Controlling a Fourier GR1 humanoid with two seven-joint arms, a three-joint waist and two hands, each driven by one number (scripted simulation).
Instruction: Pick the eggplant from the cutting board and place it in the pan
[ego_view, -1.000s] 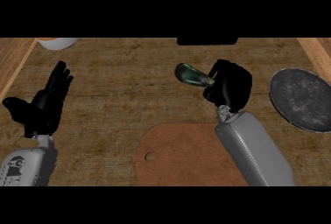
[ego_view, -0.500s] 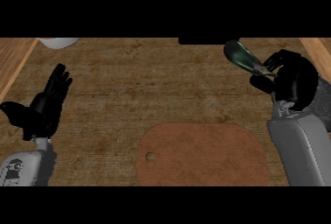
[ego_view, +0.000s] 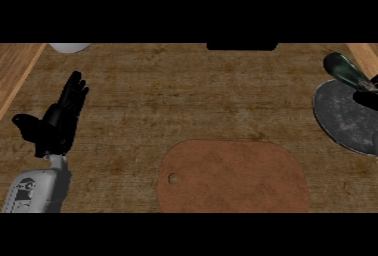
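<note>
Dark green and glossy, the eggplant (ego_view: 342, 70) shows at the far right of the head view. It is tilted, with its lower end crossing the upper rim of the grey pan (ego_view: 341, 122). Right beside it, jammed against the frame edge, a sliver of black is all we get of the right hand (ego_view: 370, 97). Too much of that hand is cut off, so I cannot tell how it is set or whether it has hold of the eggplant. My read is that it is carrying it, since the eggplant is well clear of the brown cutting board (ego_view: 232, 175) and sits at the pan's edge rather than down in its middle. From that hand, the pan's bare centre lies to the left and nearer the robot, and I'd say that is where the eggplant needs to go. Let go at the rim, it could tip out onto the wooden tabletop (ego_view: 184, 95). Over at the left, the left hand (ego_view: 53, 125) is parked upright, spread wide open and holding nothing. The board is well off to its right, so it looks to be simply keeping out of the way.
</note>
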